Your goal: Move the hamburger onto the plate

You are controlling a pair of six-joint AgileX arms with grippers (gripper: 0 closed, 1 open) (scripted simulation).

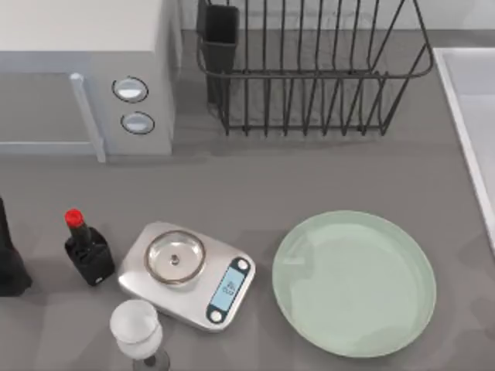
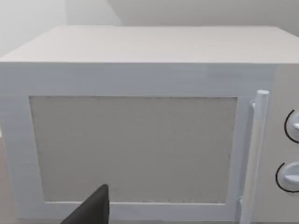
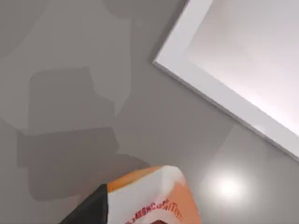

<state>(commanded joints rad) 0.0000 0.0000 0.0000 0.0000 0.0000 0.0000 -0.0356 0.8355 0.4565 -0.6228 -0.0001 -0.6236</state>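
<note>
A grey worktop (image 1: 255, 185) carries a white microwave (image 1: 85, 69) at the back left and a black wire dish rack (image 1: 309, 69) behind the middle. The pale green plate (image 1: 354, 283) lies bare at the front right, just beside a steel kitchen scale (image 1: 187, 275). A red-capped dark bottle (image 1: 87, 249) and a clear glass (image 1: 138, 331) stand near the scale. The right wrist view has the hamburger (image 3: 149, 196), orange and white, close under the camera, above the worktop beside a white-framed basin (image 3: 243, 65). The left gripper (image 2: 91, 210) faces the microwave door. I cannot tell how the left arm's jaws stand; the right arm's are closed on the hamburger.
</note>
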